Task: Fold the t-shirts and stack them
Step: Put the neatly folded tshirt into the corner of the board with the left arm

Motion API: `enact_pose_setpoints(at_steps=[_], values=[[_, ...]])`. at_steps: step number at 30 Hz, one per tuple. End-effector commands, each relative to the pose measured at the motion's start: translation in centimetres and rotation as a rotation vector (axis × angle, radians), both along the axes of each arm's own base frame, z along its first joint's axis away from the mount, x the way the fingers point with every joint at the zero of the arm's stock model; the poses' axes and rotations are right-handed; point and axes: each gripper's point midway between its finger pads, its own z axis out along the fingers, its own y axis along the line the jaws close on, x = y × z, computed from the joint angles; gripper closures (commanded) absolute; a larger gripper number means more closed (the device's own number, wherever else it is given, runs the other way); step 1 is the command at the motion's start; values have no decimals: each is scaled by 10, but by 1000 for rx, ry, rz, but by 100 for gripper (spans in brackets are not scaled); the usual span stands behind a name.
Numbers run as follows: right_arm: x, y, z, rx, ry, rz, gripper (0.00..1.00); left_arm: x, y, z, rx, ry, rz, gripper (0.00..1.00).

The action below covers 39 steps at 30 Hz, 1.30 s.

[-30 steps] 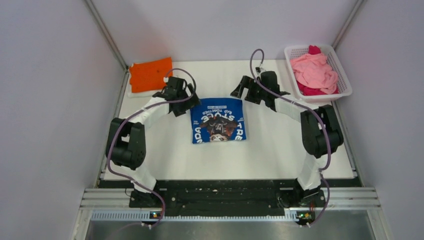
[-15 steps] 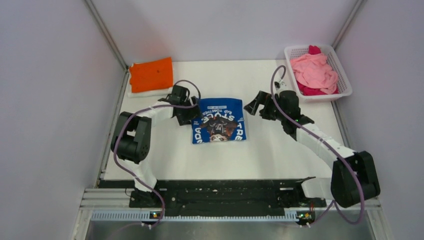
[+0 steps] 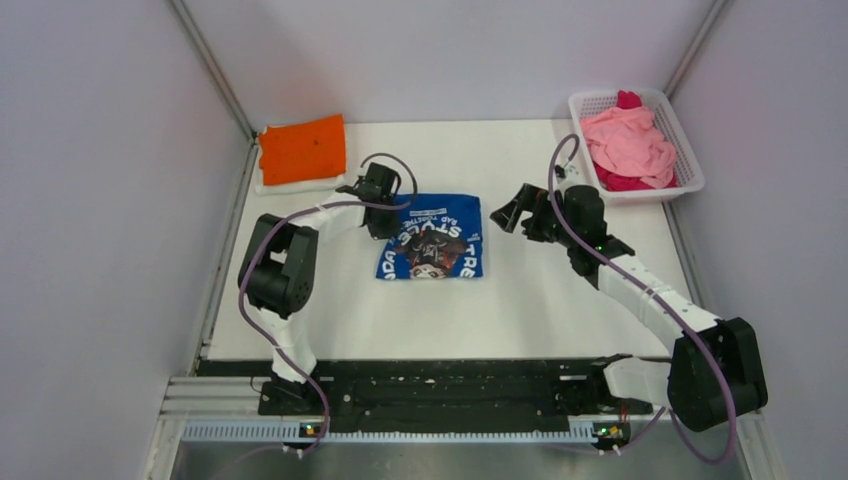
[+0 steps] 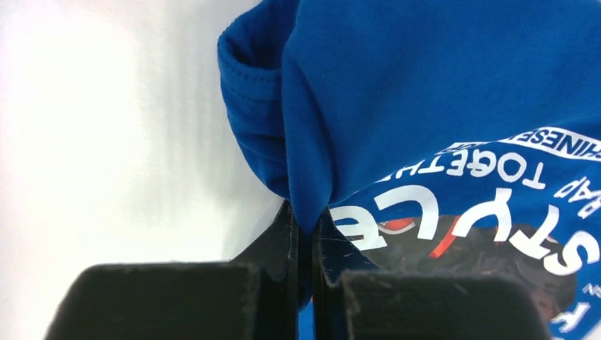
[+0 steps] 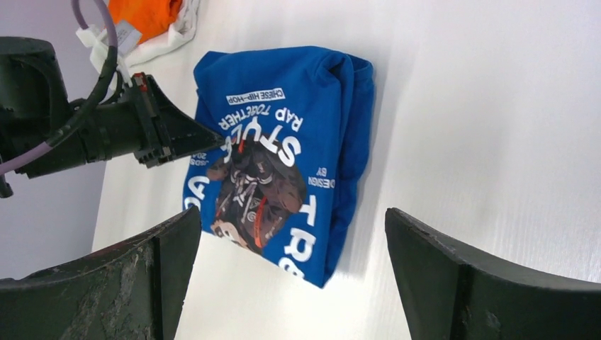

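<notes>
Centre of the table (image 3: 560, 310): we're working the folded blue tee (image 3: 432, 245). We're pinching its 10 o'clock edge with the left gripper (image 4: 306, 225), fingers clamped tight on a ridge of cloth. That's probably to drag or lift it toward the orange tee (image 3: 302, 148) lying folded at 11 o'clock, which looks like the stack spot. We're hovering the right gripper (image 3: 512, 213) off the tee's 3 o'clock side, fingers spread wide and touching nothing, likely waiting to support that edge. Pink tees (image 3: 628, 140) are sitting unfolded in the basket (image 3: 652, 192) at 1 o'clock.

Left tool (image 4: 305, 228) tight, right tool (image 5: 290, 237) wide
</notes>
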Motion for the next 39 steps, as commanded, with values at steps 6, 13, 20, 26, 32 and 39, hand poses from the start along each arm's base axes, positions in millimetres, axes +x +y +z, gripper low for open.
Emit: enact_pose_setpoints(at_steps=[6,13,20,26,32,39], values=[[7,-5,4,-23,-77,-6,1,68,86,68,497,-240,183,100],[11,-9,-3,-52,-79,-21,1,122,115,122,750,-358,245,100],[13,-20,-9,-99,-76,-67,1,159,140,181,864,-512,252,100],[16,-24,-13,-125,-73,-88,1,179,156,223,892,-599,275,100],[20,-26,-15,-139,-67,-97,1,192,168,252,898,-655,312,100],[20,-26,-20,-147,-51,-96,1,198,174,278,898,-701,328,100]])
